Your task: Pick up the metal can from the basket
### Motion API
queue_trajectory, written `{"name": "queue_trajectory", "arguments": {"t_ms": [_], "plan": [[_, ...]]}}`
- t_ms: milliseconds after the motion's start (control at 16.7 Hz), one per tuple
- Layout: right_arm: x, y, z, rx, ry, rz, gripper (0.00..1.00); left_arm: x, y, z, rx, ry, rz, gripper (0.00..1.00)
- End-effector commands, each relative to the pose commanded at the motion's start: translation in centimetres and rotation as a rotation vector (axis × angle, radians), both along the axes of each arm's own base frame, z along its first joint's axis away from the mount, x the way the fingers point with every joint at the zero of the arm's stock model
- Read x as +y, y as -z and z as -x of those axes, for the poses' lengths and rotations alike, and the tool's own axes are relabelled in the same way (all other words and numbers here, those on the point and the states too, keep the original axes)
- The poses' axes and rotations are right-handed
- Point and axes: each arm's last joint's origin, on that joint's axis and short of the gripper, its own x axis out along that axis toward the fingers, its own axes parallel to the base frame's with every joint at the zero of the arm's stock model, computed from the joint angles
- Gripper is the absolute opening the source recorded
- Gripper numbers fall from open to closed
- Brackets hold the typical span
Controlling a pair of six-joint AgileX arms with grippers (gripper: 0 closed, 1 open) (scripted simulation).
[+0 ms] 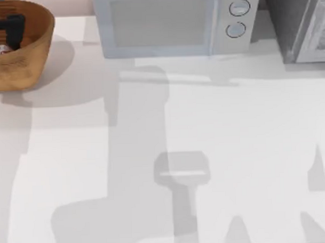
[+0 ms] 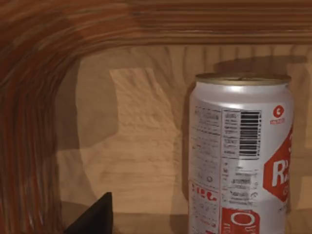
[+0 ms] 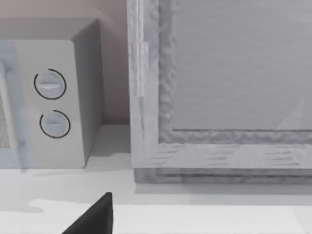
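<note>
The white table occupies most of the top view and is crossed by grey shadows. A pale microwave with two round dials is located at the upper centre of the frame, and a grey textured cabinet stands at the upper right corner. Both units are also presented in the right wrist view, side by side and apart, with one dark fingertip of the right gripper visible at the lower left of that frame; whether the right gripper is spread or pressed together cannot be told.

The basket is positioned at the upper left corner of the top view, partly cut by the frame edge. The left gripper is seen as a dark block lowered inside the basket; its finger state cannot be told.

The metal can is placed on its side on the basket floor, just beside the left gripper. In the left wrist view it is shown at the right of the frame, with barcode and red marks facing the camera and the ribbed basket wall behind it. One dark fingertip is visible at the lower left, apart from the can
</note>
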Motion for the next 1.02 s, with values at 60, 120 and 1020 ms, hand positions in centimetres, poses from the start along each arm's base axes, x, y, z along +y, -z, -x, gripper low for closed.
{"name": "queue_trajectory", "arguments": {"t_ms": [60,120,1020], "plan": [[0.0,0.0,0.0,0.000,0.000,0.000,1.00,0.0,0.0,0.0,0.000,0.000,0.000,1.00],[0.0,0.0,0.0,0.000,0.000,0.000,1.00,0.0,0.0,0.0,0.000,0.000,0.000,1.00],[0.0,0.0,0.0,0.000,0.000,0.000,1.00,-0.3,5.9,-1.2,0.000,0.000,0.000,1.00]]}}
